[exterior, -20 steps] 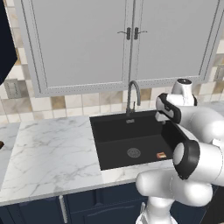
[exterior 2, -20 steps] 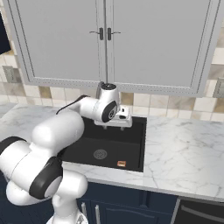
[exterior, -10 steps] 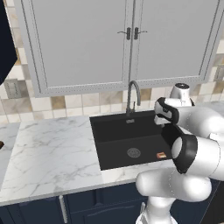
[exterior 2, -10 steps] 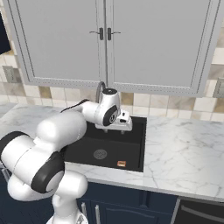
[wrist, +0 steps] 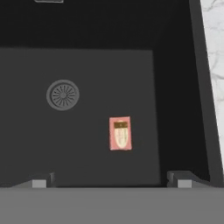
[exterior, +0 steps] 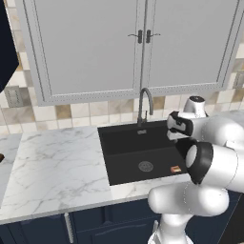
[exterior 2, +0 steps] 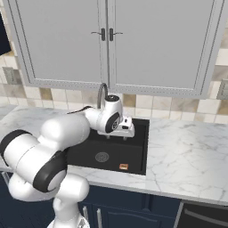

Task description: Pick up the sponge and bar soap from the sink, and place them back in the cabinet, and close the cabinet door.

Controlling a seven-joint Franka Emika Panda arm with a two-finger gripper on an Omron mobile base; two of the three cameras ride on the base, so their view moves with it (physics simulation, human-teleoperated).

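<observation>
The black sink (exterior: 125, 143) holds the small orange-brown bar soap (exterior: 175, 168) near its front right corner, right of the round drain (exterior: 145, 166). My gripper (exterior 2: 117, 136) hangs open over the basin's right half, pointing down. In the hand view the bar soap (wrist: 120, 133) lies flat on the sink floor (wrist: 87, 144), just above the wide-apart fingertips (wrist: 181, 179), with nothing between them. The sponge is out of view. A slice of the dark navy cabinet (exterior: 5, 47) shows at the upper left edge; I cannot tell whether it is the cabinet door.
The curved tap (exterior: 144, 102) rises at the back of the sink, just left of my hand. Shut light grey wall cabinets (exterior: 138, 47) hang above. Marble counter spreads to the left (exterior: 52, 167) and to the right (exterior 2: 187, 151) of the basin.
My hand has sunk lower toward the sink's right half. The bar soap has not moved and the jaws stay wide.
</observation>
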